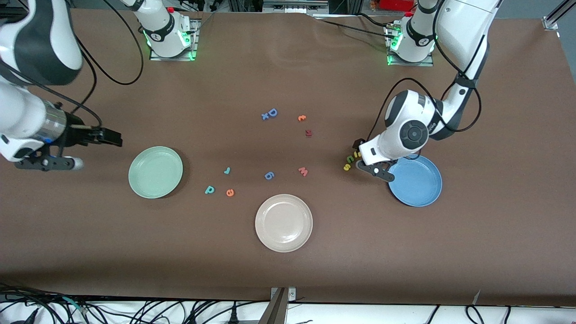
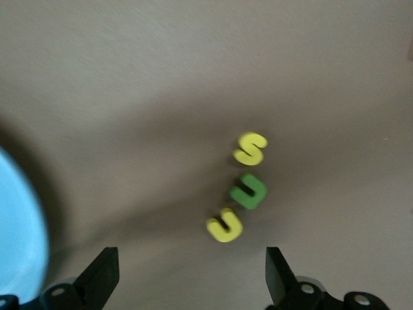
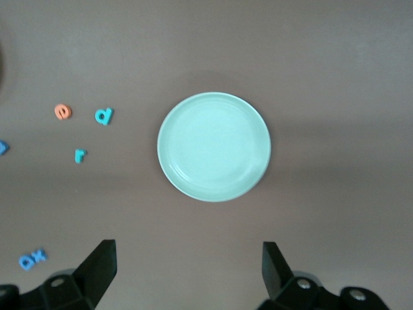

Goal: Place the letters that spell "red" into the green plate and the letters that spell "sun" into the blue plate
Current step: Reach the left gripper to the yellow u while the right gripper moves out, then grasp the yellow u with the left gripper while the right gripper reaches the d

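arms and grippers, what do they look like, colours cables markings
Both Franka arms are glossy white with dark grey joint bands and loose black cables. The left arm has a round dark grey cap on its wrist joint; the right arm has a silver metal wrist ring. The left gripper and right gripper each carry two black wedge-shaped fingers. Green lights glow at both bases.

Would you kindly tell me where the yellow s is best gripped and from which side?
Probably from straight above, pinching across the narrow middle of the yellow s. It lies flat on the table at the end of its row, touching or nearly touching the green letter, so its outer end is free. The left tool is open.
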Robot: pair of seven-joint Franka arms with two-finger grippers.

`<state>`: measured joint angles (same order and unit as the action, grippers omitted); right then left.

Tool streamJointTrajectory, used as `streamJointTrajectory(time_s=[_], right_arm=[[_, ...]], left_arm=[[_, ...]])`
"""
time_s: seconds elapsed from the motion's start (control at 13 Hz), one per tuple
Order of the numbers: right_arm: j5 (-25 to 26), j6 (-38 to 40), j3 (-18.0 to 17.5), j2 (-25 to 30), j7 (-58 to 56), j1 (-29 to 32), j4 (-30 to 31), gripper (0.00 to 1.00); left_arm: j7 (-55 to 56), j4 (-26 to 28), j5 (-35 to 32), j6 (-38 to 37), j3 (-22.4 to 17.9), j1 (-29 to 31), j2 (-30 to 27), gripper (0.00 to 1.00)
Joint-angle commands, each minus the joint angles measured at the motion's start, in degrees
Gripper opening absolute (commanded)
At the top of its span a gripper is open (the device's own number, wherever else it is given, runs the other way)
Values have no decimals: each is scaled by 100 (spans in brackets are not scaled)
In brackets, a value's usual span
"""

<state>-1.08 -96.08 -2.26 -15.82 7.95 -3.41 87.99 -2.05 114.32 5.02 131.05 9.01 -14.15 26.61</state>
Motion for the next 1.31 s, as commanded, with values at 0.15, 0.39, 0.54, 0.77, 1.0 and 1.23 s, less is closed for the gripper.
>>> streamJointTrajectory(time_s=[0.15, 0.39, 0.54, 0.77, 1.0, 1.23], right_arm=[[-24, -559, 15, -640, 1084, -475, -151, 100], [-15, -1139, 15, -1035, 1576, -704, -151, 100], [142, -1692, 16, -1325, 1963, -845, -142, 100], [187, -2317, 24, -1712, 2622, -1038, -142, 100], [467, -2879, 33, -2046, 3464, -1179, -124, 100], [960, -3267, 42, -2311, 4344, -1346, -115, 100]], left_arm=[[1154, 196, -682, 105, -40, -589, -77, 100], [1154, 196, -924, 210, -40, -544, 54, 100], [1154, 214, -924, 394, -31, -431, 186, 100], [1146, 275, -924, 694, -31, -360, 310, 82], [1137, 293, -862, 711, -22, -351, 301, 43], [1154, 284, -844, 895, -22, -342, 415, 42]])
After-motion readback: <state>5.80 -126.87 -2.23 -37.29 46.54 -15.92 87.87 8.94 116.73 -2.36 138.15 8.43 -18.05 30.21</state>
